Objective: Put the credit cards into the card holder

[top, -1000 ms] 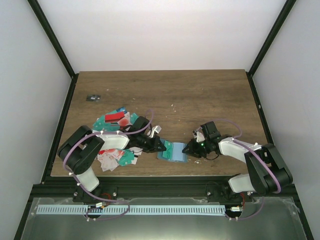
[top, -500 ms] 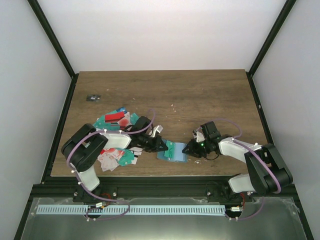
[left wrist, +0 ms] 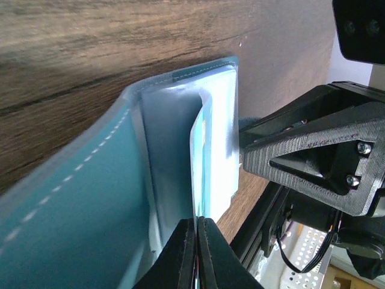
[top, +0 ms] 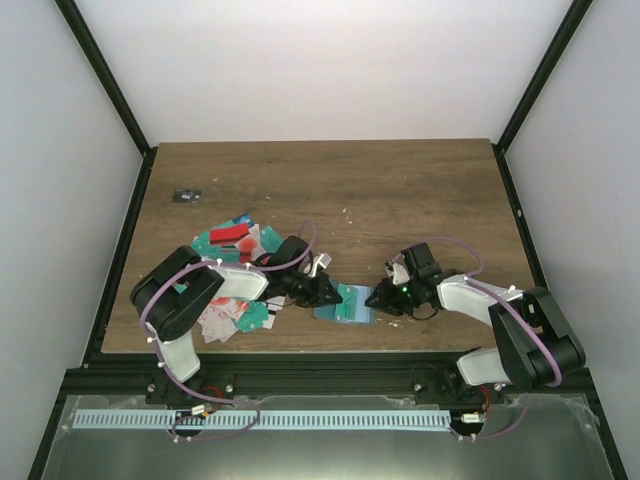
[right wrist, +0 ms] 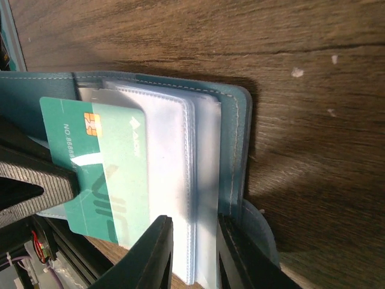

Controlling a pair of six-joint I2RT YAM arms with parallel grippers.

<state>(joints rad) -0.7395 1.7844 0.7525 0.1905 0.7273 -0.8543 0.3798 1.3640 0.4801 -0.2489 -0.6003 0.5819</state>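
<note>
As the left gripper (left wrist: pixel 197 227), clamping a teal card (right wrist: pixel 105 174), is edging right along the near edge, insertion is progressing. The right gripper (right wrist: pixel 195 227) is pinching the card holder (right wrist: pixel 239 138) by its sleeves.

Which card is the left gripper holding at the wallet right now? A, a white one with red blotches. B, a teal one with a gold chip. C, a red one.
B: the right wrist view shows a teal card with a gold chip lying over the wallet and its clear pockets, pinched by the left gripper.
</note>
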